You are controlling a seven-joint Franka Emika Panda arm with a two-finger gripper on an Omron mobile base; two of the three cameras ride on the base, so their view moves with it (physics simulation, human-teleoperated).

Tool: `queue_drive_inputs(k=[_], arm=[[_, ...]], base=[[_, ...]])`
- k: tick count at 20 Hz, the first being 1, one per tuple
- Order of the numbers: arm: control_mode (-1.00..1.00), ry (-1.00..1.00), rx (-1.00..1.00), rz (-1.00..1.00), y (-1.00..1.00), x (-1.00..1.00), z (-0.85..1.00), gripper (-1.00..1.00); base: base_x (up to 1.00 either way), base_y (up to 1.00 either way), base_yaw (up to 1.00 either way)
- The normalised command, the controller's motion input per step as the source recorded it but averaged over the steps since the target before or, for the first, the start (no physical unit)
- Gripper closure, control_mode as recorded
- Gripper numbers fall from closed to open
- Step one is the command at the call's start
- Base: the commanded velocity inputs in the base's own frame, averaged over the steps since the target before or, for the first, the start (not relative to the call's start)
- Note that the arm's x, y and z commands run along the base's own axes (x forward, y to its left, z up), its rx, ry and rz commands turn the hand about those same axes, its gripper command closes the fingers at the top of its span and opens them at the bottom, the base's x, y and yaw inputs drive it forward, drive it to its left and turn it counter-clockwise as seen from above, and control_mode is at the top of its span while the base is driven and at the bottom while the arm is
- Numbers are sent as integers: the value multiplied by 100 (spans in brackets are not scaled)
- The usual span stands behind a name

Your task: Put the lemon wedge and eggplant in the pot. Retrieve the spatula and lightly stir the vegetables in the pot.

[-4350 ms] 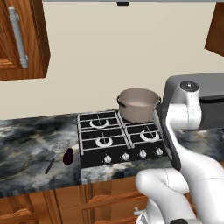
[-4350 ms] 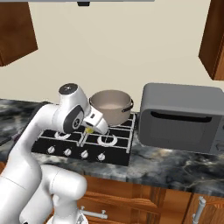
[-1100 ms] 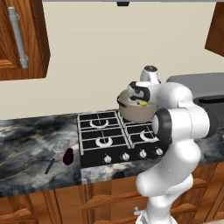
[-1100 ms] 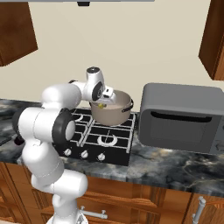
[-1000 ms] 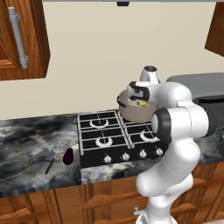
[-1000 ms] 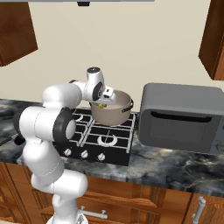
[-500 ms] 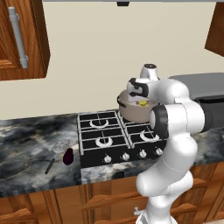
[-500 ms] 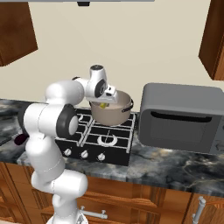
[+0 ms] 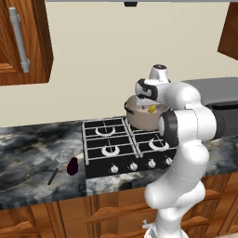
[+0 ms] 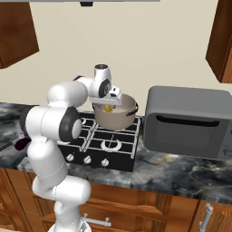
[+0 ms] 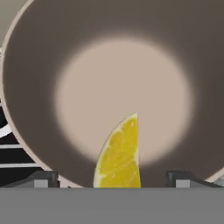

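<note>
On my hand camera the fingers (image 11: 112,177) stood wide apart, their dark tips far out to either side, with the lemon wedge (image 11: 119,154) between them and touching neither as far as I could see. Whether the wedge was resting on the pot floor I could not tell. Below it lay the pale inside of the pot (image 11: 39,87), its darker wall ringing the view.

From the left base camera I saw the fingers (image 9: 149,104) poised over the mouth of the pot (image 9: 139,120), the yellow wedge (image 9: 151,109) showing just at the rim. The right base camera gave the same: fingers (image 10: 108,103) above the pot (image 10: 118,118), the wedge (image 10: 107,108) at its opening.

The pot sat on a rear burner of the black stove (image 9: 116,148), which had four grates and a row of knobs along its front edge. The stove was set into a dark marbled worktop (image 9: 32,158). Out on that worktop, left of the stove, the eggplant (image 9: 72,166) lay just beside the spatula (image 9: 59,162), whose perforated head pointed toward the wall and whose thin dark handle ran toward the front edge.

To the right of the stove stood a grey microwave (image 10: 188,121). Wooden cabinets (image 9: 23,42) hung on the cream wall (image 9: 102,65) above, and more wooden cabinet fronts (image 10: 136,204) ran beneath the worktop.
</note>
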Motion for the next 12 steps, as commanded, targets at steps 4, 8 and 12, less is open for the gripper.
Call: queue_drive_inputs(k=[4, 8, 12], arm=[[-100, -1, 0, 1, 6, 0, 48, -100], [-100, -8, 0, 4, 6, -13, 47, -100], [-100, -3, 0, 4, 19, -70, 29, -100]], base=[[0, 0, 0], [0, 0, 0], [0, 0, 0]])
